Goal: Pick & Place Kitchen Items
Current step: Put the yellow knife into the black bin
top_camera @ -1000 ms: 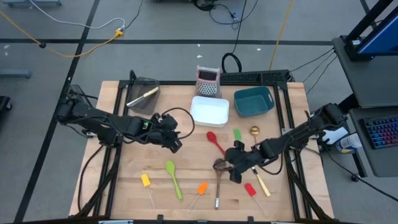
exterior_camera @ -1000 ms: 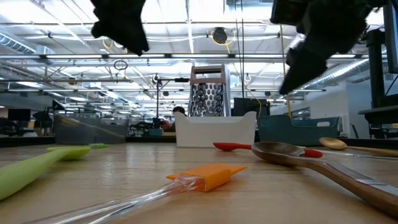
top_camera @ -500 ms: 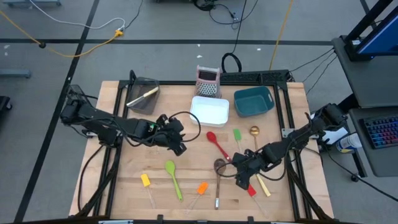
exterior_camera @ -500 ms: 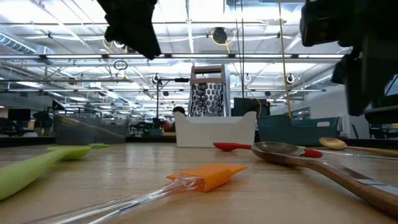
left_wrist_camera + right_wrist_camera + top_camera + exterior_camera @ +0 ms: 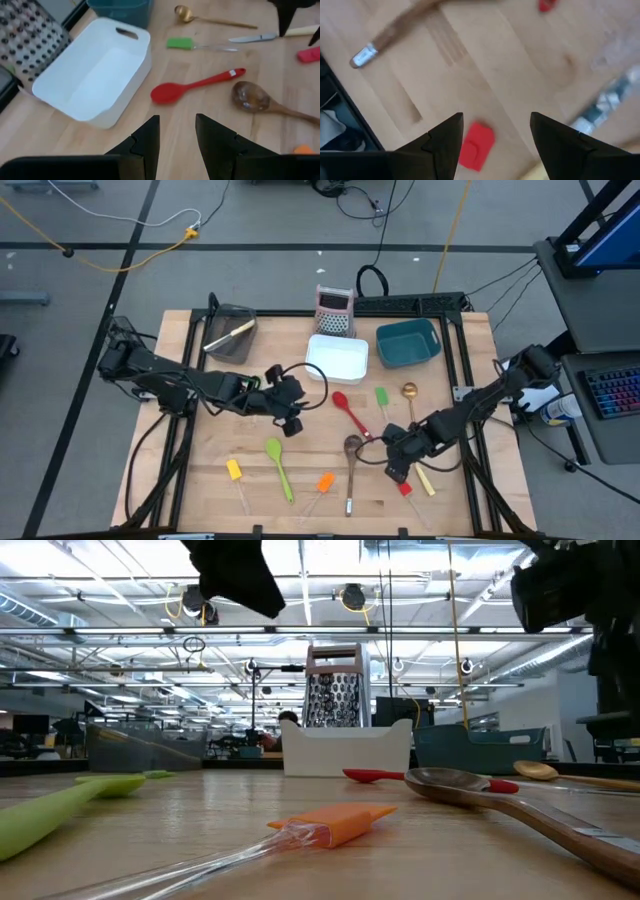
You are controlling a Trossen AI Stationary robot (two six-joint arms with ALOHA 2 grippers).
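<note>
the right gripper [image 5: 397, 470] is held partly open and empty above the red-headed clear-handled spatula [image 5: 476, 146], whose head is seen between the two dark fingers [image 5: 445, 145]; a second ago it was positioned over the brown wooden spoon [image 5: 351, 448], and it has since been shifted toward the table's right side. just beside the spatula, the cream-handled knife [image 5: 419, 476] is laid. the left gripper [image 5: 292, 423] is carried partly open with nothing in it, and has been moved rightward toward the slim red spoon [image 5: 346, 407] and the white rectangular bin [image 5: 337, 357]. the green spoon [image 5: 277, 460], yellow-headed spatula [image 5: 235, 471] and orange-headed spatula [image 5: 323, 484] are left unmoved on the wooden table [image 5: 200, 470].
</note>
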